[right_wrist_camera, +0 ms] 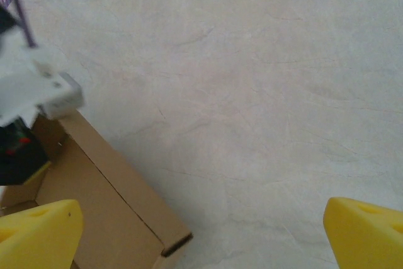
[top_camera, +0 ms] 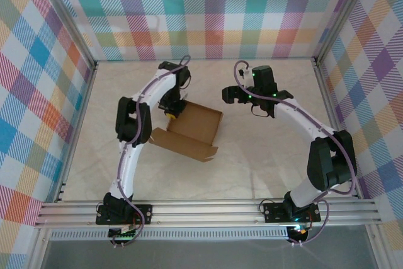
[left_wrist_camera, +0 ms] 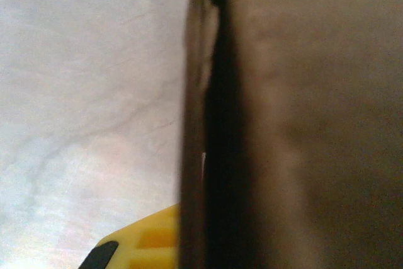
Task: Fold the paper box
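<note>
Top external view: left gripper [top_camera: 173, 110] pinches one upright wall of the matte brown paper box [top_camera: 192, 129]. Right gripper [top_camera: 230, 96] hangs spread wide. The box's creased edge lies beside its left yellow foam fingertip [right_wrist_camera: 38, 231], with smooth marbled table [right_wrist_camera: 252, 92] between the pads.

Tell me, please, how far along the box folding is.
Partly done: the box already has raised walls along its far and right sides. In hand: the left tool appears to pinch the far-left wall. The right tool hangs open beside the box, holding nothing. Left: the flap along the near side sticks out unfolded, and the top is open.
</note>
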`<state>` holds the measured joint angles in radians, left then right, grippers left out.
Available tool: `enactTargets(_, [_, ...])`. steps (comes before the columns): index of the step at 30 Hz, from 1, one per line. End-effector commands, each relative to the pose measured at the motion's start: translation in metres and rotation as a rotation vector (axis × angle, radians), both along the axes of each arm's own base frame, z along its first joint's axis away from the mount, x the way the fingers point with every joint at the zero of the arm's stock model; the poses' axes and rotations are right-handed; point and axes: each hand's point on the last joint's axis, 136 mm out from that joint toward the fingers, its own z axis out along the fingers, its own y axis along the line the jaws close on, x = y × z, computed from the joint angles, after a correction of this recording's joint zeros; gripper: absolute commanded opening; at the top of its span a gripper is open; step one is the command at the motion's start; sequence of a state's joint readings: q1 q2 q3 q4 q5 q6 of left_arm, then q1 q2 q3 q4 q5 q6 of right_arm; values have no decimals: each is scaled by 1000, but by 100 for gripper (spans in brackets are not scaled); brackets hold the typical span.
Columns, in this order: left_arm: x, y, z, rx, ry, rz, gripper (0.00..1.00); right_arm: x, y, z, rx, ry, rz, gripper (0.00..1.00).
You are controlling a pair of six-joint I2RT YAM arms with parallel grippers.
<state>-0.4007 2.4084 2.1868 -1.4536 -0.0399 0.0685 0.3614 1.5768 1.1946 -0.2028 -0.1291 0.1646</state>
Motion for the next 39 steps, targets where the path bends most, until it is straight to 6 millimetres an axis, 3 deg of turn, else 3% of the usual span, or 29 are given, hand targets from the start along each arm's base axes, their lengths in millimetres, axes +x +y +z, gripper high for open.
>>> enactTargets(1, [-19, 6, 1, 57, 134, -77, 8, 0, 6, -7, -8, 4, 30, 98])
enactTargets(2, [-15, 6, 2, 62, 121, -80, 12, -1, 6, -8, -11, 8, 35, 98])
enactTargets(4, [-3, 0, 12, 34, 67, -75, 37, -1, 9, -12, -20, 20, 58, 97])
enactTargets(6, [4, -12, 25, -26, 17, -66, 50, -1, 14, -17, -34, 34, 90, 97])
enactTargets(11, [13, -32, 58, -161, -91, -60, 70, -2, 39, -38, -100, 76, 262, 97])
enactTargets(15, [31, -27, 92, -202, -285, -9, 90, 9, 49, -58, -163, 59, 352, 96])
enactTargets(20, [51, 23, 147, -114, -629, 141, 100, 22, 67, -79, -239, 82, 401, 93])
enactTargets(25, [44, 70, 189, -60, -850, 315, 100, 18, 99, -90, -234, 85, 462, 91])
enactTargets(29, [29, 93, 207, -102, -963, 410, 100, 14, 126, -105, -247, 99, 481, 88])
enactTargets(33, [10, 114, 219, -85, -1027, 443, 100, 23, 139, -120, -248, 137, 392, 82])
enactTargets(37, [-4, 127, 224, -98, -1067, 468, 100, 27, 148, -138, -281, 184, 378, 82])
enactTargets(39, [-6, 129, 225, -108, -1071, 473, 100, 36, 142, -143, -314, 197, 318, 81])
